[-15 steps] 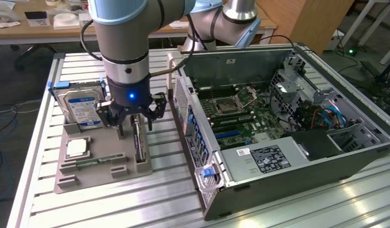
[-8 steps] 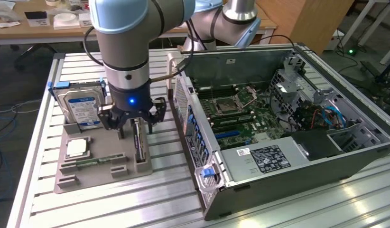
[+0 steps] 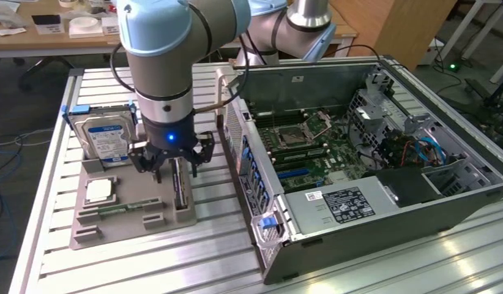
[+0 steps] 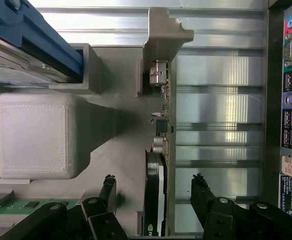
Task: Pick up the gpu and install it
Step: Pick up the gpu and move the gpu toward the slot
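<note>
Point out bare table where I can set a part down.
Free: the table slats nearest the camera, in front of the holder tray and the computer case; a narrow strip between those two. Crowded: the tray, where the open gripper straddles the gpu beside the hard drive.

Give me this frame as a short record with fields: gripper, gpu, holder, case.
gripper: open, straddling the gpu, a gap on each side
gpu: on edge in its slot, not lifted
holder: grey tray, also carries the hard drive
case: side open, at the exterior view's right of the holder
</note>
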Available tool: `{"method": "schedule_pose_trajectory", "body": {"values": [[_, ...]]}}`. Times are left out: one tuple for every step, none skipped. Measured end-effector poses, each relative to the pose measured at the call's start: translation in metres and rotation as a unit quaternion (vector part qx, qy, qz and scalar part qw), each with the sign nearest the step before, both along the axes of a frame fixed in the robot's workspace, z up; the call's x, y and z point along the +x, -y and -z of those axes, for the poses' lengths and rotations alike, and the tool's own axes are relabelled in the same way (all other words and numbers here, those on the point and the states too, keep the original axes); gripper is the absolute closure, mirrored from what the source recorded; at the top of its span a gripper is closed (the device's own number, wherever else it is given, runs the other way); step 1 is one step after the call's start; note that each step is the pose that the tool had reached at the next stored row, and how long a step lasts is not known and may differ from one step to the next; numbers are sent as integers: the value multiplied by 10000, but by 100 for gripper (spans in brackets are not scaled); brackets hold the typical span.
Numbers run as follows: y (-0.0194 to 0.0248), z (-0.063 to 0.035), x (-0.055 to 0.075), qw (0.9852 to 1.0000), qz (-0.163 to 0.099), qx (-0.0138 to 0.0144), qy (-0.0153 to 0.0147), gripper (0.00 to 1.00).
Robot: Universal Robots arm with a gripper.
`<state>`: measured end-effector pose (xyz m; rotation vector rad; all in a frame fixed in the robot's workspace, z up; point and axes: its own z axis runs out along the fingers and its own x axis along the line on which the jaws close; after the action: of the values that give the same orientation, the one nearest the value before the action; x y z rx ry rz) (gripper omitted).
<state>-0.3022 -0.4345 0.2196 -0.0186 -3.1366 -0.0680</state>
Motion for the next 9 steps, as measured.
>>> {"method": "schedule_pose_trajectory", "body": {"values": [[0,18,0,10000,0,0,0,29],[0,32,0,10000,0,1,1,29],[0,38,0,10000,0,0,0,29],[0,46,0,10000,0,0,0,29],[0,53,0,10000,0,0,0,29],[0,53,-1,10000,0,-2,-1,29],[0,54,0,10000,0,-9,-1,29],[0,55,0,10000,1,-20,0,29],[0,56,0,10000,0,-28,0,29]]}}
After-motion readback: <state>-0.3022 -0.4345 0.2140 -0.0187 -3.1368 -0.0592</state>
